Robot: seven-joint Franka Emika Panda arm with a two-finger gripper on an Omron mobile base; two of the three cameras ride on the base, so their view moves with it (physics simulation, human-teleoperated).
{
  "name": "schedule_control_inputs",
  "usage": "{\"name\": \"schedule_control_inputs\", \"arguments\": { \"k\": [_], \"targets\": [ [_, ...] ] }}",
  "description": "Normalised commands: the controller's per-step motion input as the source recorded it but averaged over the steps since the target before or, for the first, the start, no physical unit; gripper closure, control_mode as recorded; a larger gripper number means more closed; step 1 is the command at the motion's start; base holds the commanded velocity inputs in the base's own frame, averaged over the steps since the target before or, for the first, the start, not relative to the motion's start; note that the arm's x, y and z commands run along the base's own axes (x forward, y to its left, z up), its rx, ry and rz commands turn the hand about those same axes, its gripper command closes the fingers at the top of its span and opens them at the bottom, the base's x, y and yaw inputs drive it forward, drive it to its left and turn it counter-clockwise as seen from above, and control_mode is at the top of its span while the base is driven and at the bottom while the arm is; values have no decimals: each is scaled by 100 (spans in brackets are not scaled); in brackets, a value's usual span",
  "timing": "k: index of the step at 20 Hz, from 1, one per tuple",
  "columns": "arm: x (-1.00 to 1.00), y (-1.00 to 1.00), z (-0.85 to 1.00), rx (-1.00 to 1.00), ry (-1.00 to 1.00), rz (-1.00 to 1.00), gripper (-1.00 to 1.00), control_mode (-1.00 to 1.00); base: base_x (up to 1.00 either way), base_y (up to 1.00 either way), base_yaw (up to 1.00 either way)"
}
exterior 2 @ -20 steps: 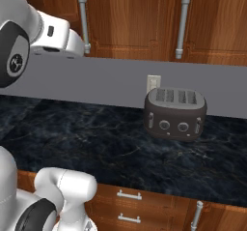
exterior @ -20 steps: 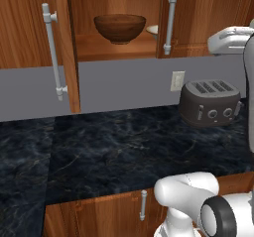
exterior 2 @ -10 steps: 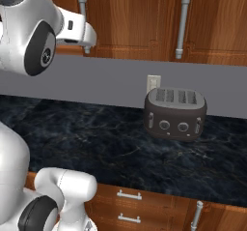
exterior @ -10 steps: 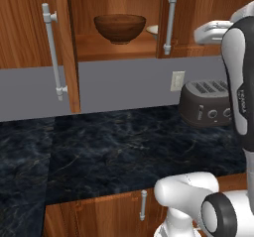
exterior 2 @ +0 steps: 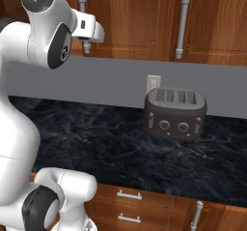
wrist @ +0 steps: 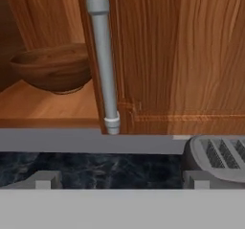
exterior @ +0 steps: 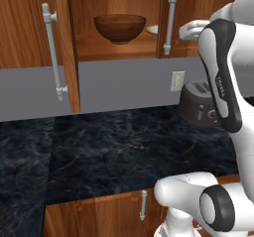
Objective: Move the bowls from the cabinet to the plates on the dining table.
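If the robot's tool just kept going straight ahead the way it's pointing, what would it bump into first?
Probably the cabinet: the hand view looks straight at its closed door and the silver handle, with the open tool apart from both. The brown bowl sits off to the side on the shelf, so it would likely be missed.

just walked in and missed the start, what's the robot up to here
The white arm is raised toward the open wall cabinet, its gripper empty with the jaws wide apart, facing the cabinet's closed right door and its silver handle. The dark wooden bowl sits untouched on the shelf, with the cream bowl peeking out behind the door edge. A toaster stands on the black marble counter below.
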Motion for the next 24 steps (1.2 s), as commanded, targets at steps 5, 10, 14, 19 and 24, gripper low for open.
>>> {"name": "schedule_control_inputs", "arguments": {
  "k": [5,10,14,19,24],
  "targets": [
    [68,2,0,0,0,1,-100,-100,0,0,0],
    [48,13,4,0,0,0,-100,-100,0,0,0],
    [33,22,8,0,1,0,-100,-100,0,0,0],
    [30,6,0,0,0,0,-100,-100,0,0,0],
    [31,0,-5,0,0,2,-100,-100,0,0,0]
  ]
}}
